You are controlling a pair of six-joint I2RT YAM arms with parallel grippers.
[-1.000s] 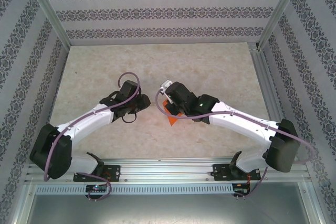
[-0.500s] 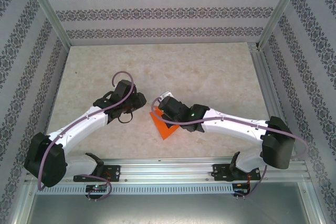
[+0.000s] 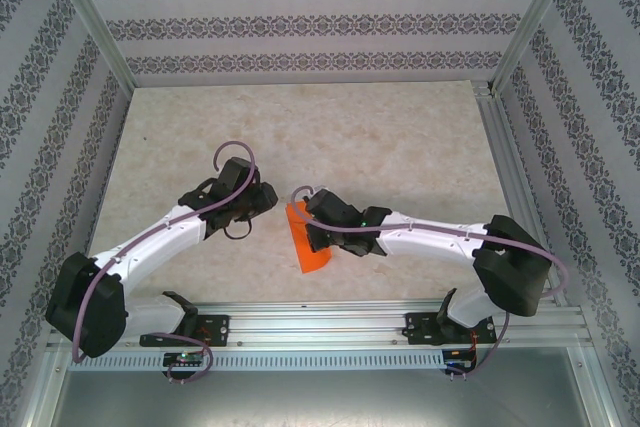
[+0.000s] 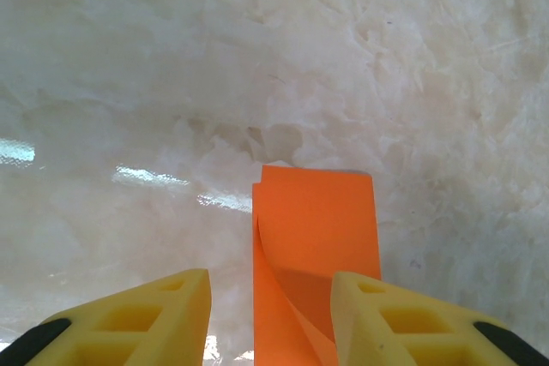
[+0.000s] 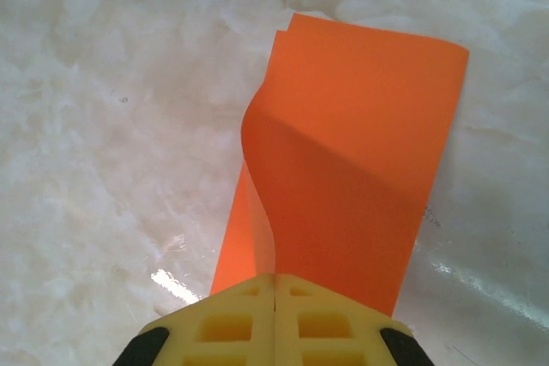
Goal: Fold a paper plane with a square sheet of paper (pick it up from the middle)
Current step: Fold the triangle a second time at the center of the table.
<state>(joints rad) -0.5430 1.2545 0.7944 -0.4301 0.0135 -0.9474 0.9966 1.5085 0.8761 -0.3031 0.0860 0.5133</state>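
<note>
Two white arms meet near the middle of the pale, marbled worktop (image 3: 400, 137), their dark wrists angled toward each other. Between them lies the square sheet of paper (image 3: 308, 252), bright orange and doubled over into a narrow rectangle. From the top camera it runs as a slim strip under the right wrist toward the near edge, just beside the left wrist and well short of the aluminium rail (image 3: 320, 332) that carries the arm bases. The right fingers (image 5: 274, 297), yellow and ribbed, are pressed together and pinch the paper near its middle. From that wrist the sheet stretches away to a straight far edge that lies on or just over the worktop; which of the two I cannot tell. Its two layers sit flush along the right side, while along the left the upper layer bows up and away from the lower one, leaving an open curl. The left fingers (image 4: 171, 310), also yellow, are spread, and the folded paper shows in the gap between them. A band of bare worktop separates one finger from the paper's edge. The other finger overlaps the opposite edge in that view, so whether it touches cannot be told. Purple cables (image 3: 235, 152) loop over both wrists, and patterned wall panels (image 3: 300, 22) close in the worktop on three sides.
</note>
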